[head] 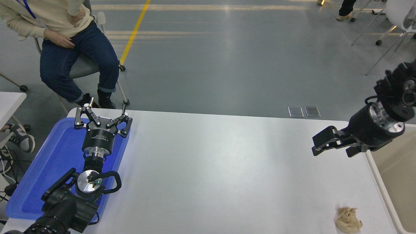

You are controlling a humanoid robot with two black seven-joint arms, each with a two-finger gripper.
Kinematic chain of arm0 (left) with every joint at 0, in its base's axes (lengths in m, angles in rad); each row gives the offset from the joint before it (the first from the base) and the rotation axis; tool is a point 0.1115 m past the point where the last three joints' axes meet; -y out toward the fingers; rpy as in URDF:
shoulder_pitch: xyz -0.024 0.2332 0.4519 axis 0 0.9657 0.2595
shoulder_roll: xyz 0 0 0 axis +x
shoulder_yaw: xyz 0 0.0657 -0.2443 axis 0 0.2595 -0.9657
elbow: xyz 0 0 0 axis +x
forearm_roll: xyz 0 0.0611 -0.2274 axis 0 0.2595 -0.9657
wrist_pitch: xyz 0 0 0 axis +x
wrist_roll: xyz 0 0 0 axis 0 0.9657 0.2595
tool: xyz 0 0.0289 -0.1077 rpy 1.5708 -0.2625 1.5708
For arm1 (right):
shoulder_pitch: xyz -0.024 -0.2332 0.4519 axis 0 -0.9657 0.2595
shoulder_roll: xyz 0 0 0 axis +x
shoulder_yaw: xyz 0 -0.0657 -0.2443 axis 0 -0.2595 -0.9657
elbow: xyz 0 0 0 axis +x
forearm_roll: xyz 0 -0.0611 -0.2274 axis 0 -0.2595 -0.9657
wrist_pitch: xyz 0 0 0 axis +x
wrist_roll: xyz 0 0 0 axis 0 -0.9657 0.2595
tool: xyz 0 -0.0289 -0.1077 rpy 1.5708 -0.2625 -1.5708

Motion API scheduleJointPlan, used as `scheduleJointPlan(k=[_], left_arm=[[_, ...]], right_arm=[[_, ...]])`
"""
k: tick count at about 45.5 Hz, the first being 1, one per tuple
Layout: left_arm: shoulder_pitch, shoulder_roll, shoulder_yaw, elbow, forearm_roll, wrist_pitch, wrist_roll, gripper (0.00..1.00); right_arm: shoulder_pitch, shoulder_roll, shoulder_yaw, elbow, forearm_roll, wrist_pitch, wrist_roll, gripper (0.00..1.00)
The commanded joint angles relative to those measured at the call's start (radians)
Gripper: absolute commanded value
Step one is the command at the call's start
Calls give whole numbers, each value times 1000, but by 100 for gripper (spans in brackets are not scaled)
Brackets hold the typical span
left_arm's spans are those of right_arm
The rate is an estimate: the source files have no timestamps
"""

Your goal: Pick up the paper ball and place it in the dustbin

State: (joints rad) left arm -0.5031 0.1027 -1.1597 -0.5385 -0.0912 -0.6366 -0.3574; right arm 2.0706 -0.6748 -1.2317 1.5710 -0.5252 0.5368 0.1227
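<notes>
Your right black gripper (317,145) hangs above the white table (211,169) at its right side, fingers pointing left, jaws spread wide with nothing between them. The small crumpled tan-beige paper ball (348,220) lies on the table near its front right corner, well apart from those jaws, nearer the camera and slightly to their right. The large cream-beige plastic dustbin with the rounded white rim (380,182) stands against the table's right edge, just beside the ball's right. Your left black gripper (103,114) is parked at the lower left over the shallow blue plastic tray (48,162), its 2 fingers spread and holding nothing. 1 person in a cream top and blue jeans (65,42) sits beyond the far left corner.
</notes>
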Motion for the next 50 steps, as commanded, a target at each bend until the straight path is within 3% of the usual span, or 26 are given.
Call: scheduleJointPlan(k=[1,15,50], left_arm=[[0,0,0,0,1,0,0,100],[0,0,0,0,1,0,0,100],[0,0,0,0,1,-3,0,100]], right_arm=[[-154,-172,32,9,-160,-52,2,100],[-423,-223,132,-83,-400,-155,2,100],[-877,-144,429,-330,-409,-297,2,100]])
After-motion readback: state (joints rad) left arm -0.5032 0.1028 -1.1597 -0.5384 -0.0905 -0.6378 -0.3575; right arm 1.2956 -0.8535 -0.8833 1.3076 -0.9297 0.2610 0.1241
